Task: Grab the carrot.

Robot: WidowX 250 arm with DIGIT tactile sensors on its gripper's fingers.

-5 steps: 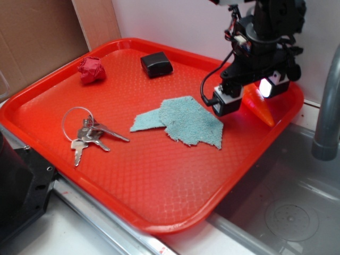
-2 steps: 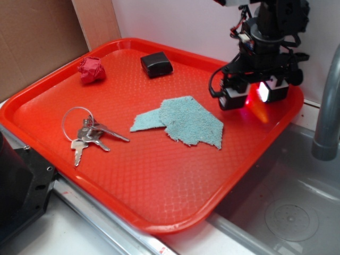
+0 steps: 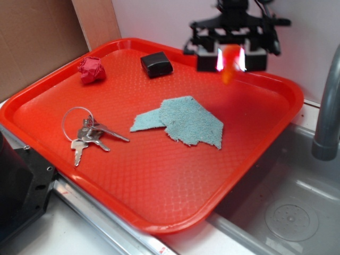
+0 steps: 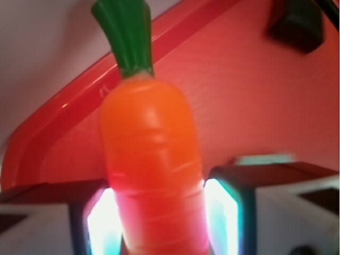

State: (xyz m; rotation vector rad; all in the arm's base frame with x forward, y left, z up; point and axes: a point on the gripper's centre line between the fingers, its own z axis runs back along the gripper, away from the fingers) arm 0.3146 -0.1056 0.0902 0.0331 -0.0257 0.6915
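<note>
The orange carrot [image 3: 230, 65] hangs in the air above the far side of the red tray [image 3: 159, 175], held between the two fingers of my gripper [image 3: 230, 58]. In the wrist view the carrot [image 4: 151, 159] fills the middle, its dark green stub pointing up and away, with a lit finger pad [image 4: 103, 223] pressed against each side. The gripper is shut on the carrot, well clear of the tray floor.
On the tray lie a crumpled red paper ball [image 3: 91, 70], a black box [image 3: 156, 64], a bunch of keys [image 3: 87, 134] and a teal cloth [image 3: 183, 121]. A grey pipe [image 3: 328, 106] stands at the right beside a metal sink [image 3: 287, 212].
The gripper closed on the carrot at the tray's right rim, then rose and shifted left toward the back with the carrot held in it.
</note>
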